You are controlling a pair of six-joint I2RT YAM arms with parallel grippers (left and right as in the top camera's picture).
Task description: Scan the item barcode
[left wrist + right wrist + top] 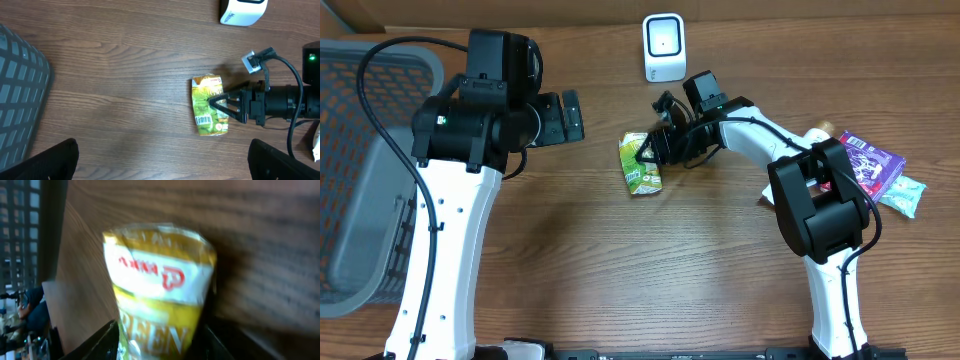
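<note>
The snack packet (640, 163) lies at frame centre, below the scanner (663, 47). The right gripper (657, 148) straddles its edge, probably to lift it; whether it pinches, I cannot tell. The left gripper (570, 117) hangs spread.

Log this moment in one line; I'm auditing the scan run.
phase: grasp | right hand: around packet on table, grip unclear | left hand: open, empty | scanner: apart from packet

We list on the table (620, 280): a basket (360, 170) at the left edge, a scanner (663, 47) far-centre, a packet (640, 165) lying before it with the right gripper (655, 148) astride its right side, and more packets (868, 160) well to the right.
</note>
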